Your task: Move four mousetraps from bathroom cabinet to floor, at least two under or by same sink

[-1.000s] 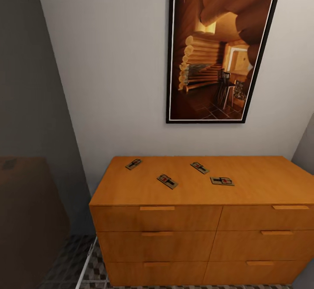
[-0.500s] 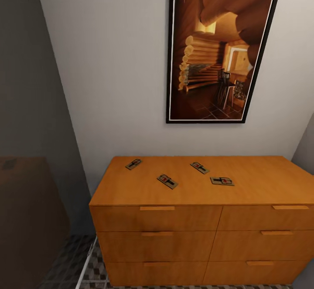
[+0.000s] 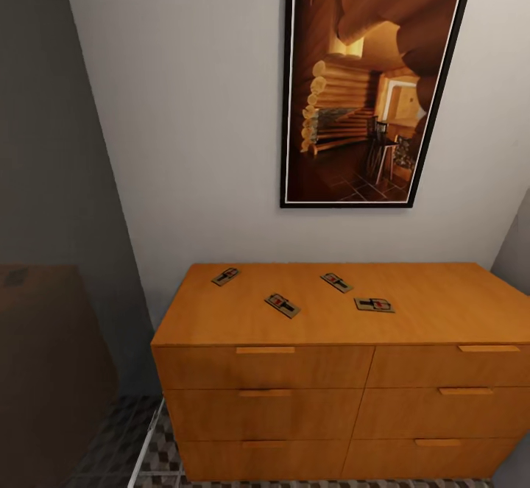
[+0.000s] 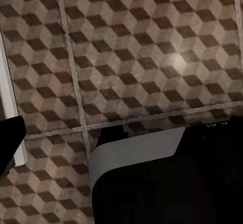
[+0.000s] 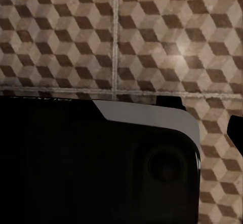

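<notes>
Several mousetraps lie flat on the orange-brown cabinet [image 3: 442, 304] in the head view, spread along its top: one at the back left [image 3: 226, 276], one nearer the front [image 3: 283, 305], one behind the middle [image 3: 336, 282] and one to its right [image 3: 374, 305]. All drawers look closed. The cube-patterned bathroom floor [image 3: 110, 447] shows at the cabinet's foot, and also in the left wrist view [image 4: 142, 57] and the right wrist view [image 5: 167, 36]. A black piece at the edge of each wrist view [image 4: 10, 143] [image 5: 237, 133] could be a finger; the jaws' state does not show.
A large framed picture [image 3: 372, 83] hangs on the white wall above the cabinet. A dark brown unit [image 3: 44, 370] stands at the left, with a narrow floor gap and a white strip [image 3: 147, 444] between it and the cabinet. The robot's black and white body [image 4: 152, 183] [image 5: 101, 158] shows over the tiles.
</notes>
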You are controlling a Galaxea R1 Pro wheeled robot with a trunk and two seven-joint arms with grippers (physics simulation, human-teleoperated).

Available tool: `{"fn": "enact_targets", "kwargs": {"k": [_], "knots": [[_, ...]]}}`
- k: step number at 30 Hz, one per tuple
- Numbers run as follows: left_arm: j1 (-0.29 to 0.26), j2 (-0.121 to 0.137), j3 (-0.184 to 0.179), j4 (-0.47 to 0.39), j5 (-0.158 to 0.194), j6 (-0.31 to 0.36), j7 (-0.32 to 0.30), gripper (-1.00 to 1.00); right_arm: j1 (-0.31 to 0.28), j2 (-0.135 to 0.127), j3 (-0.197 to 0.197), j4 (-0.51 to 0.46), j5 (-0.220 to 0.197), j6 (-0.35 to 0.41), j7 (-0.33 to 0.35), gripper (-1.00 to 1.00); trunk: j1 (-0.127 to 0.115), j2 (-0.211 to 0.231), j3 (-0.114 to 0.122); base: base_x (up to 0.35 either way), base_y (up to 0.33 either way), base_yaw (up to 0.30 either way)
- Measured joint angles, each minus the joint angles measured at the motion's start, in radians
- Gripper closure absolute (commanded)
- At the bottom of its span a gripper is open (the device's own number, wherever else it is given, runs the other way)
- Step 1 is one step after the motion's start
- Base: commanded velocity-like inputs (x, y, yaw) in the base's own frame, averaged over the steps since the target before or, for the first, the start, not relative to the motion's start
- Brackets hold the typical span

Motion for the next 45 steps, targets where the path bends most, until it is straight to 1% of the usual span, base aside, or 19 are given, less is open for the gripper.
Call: {"fn": "enact_targets", "kwargs": {"k": [3,33,38,45], "knots": [[0.0,0.0,0.0,0.0,0.0,0.0,0.0,-1.0,0.0,0.0,0.0,0.017,0.0,0.0,0.0,-1.0,0.0,0.0,0.0,-0.024,0.0,0.0],[0.0,0.0,0.0,0.0,0.0,0.0,0.0,-1.0,0.0,0.0,0.0,0.017,0.0,0.0,0.0,-1.0,0.0,0.0,0.0,-0.025,0.0,0.0],[0.005,-0.003,-0.001,0.026,0.004,-0.023,-0.001,-1.0,0.022,0.002,-0.007,0.034,-0.004,-0.028,-0.001,-1.0,0.0,0.0,0.0,-0.107,0.0,0.0],[0.003,-0.004,-0.001,0.066,0.007,-0.038,-0.003,-1.0,0.03,0.004,-0.011,0.048,-0.007,-0.052,-0.001,-1.0,0.0,0.0,0.0,-0.142,0.0,0.0]]}}
